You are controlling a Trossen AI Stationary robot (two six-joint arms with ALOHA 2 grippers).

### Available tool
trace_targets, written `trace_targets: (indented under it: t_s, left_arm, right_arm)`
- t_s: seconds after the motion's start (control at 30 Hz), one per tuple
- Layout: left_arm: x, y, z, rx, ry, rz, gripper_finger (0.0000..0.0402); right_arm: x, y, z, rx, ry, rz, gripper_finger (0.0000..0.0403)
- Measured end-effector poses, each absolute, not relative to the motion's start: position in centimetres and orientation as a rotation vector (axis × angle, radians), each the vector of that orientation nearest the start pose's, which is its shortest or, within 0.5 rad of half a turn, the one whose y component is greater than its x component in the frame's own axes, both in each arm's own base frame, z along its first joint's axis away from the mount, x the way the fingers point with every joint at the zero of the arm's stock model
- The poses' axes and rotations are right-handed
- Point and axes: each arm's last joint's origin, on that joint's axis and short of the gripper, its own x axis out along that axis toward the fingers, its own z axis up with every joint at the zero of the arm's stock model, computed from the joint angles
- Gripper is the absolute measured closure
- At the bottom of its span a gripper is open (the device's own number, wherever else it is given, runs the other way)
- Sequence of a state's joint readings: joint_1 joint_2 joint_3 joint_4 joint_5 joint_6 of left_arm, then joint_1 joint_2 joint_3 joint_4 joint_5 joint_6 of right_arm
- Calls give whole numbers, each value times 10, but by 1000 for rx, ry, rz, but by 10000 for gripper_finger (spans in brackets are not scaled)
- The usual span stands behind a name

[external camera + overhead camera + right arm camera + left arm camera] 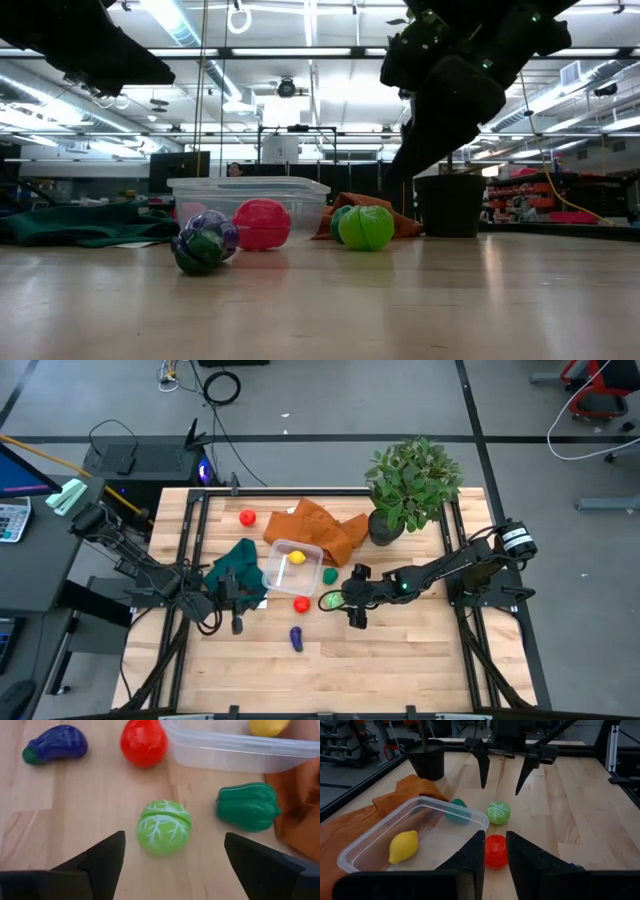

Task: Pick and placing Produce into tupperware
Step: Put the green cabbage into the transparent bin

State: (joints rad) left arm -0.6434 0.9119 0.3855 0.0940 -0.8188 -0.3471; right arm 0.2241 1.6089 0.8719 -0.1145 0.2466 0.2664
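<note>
While the right gripper (170,855) hangs with its two dark fingers spread wide above the round yellow-green toy cabbage (164,827), the plainest risk, as I judge it, is a bad closure. The cabbage is a smooth ball, and if the fingers meet it off-centre it could squirt out and roll across the wooden surface (400,640). A second risk is the dark green toy pepper (247,806) lying just beside it; a finger coming down on that side could knock the pepper away or catch both.

The cabbage lies between the fingers in the right wrist view, slightly toward one of them, and rests on the surface apart from them.

The small clear plastic tupperware box (292,565) sits near the middle of the surface, partly on a crumpled orange cloth (320,525), and already holds the yellow toy lemon (403,845). A red round toy fruit (143,742) sits just outside its wall, the purple toy eggplant (55,743) lies a little farther off, and another red piece (247,517) lies well apart on the box's far side.

The left gripper (495,849) waits on the box's other side over a dark green cloth (238,565), fingers narrowly parted and holding nothing.
</note>
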Motion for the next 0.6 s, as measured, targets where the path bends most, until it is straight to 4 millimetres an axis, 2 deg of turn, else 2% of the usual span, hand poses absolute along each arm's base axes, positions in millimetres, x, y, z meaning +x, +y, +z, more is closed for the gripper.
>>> trace_targets:
  t_s: [0.47,0.6]
  left_arm:
    - [157,-91,204,-59,287,226,317]
    - [157,-91,204,-59,287,226,319]
  right_arm:
    - [310,62,177,49,784,-166,110]
    - [314,62,168,46,796,-172,110]
